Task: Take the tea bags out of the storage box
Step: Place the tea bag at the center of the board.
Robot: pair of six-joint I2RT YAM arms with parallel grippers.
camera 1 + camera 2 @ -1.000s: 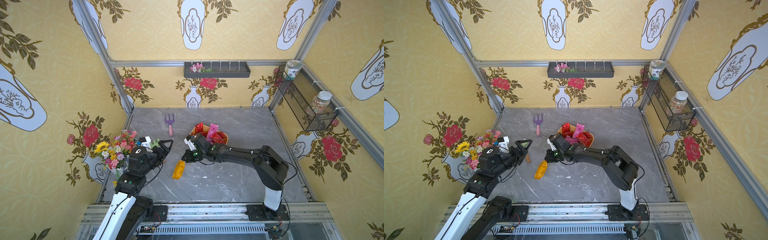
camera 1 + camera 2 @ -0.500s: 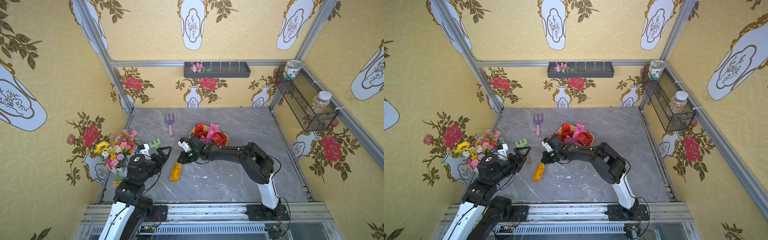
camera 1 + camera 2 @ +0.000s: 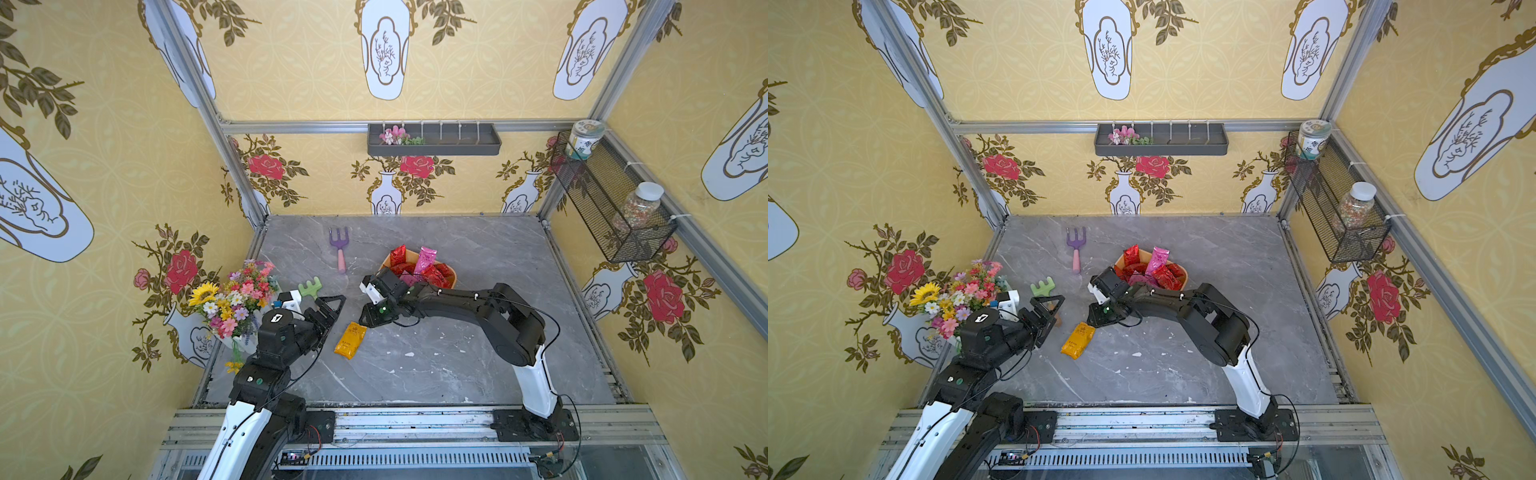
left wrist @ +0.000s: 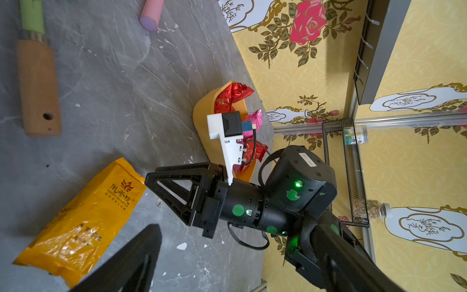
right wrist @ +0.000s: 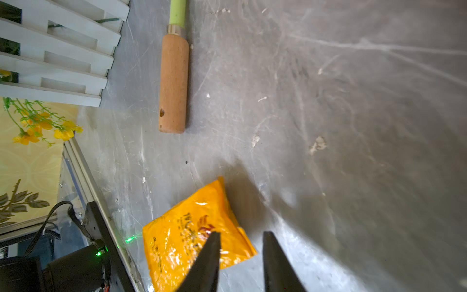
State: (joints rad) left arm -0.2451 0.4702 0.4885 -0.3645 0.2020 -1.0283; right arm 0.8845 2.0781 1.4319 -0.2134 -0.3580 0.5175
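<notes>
Lying flat on the grey table point(image 3: 457, 353), one yellow tea bag point(image 3: 350, 340) is out of the storage box point(image 4: 202, 116) and well apart from it, toward the left arm's side; the right gripper point(image 5: 241, 236) hangs just over one end of the bag with its jaws parted and nothing between them, though whether a fingertip touches the foil cannot be told; the left gripper point(image 3: 334, 311) hovers on the bag's other side, jaws spread wide and empty, close to a green toy rake point(image 3: 311, 286); no other sachet shows on the table in either top view. Inside the box, crinkled red tea bags point(image 3: 434, 275) are heaped together and a longer pink tea bag point(image 3: 426, 259) stands propped among them, several poking above the rim; how many lie underneath is hidden. By this showing the job looks barely begun: a single bag is out, and nearly the whole pile is left to lift out.
</notes>
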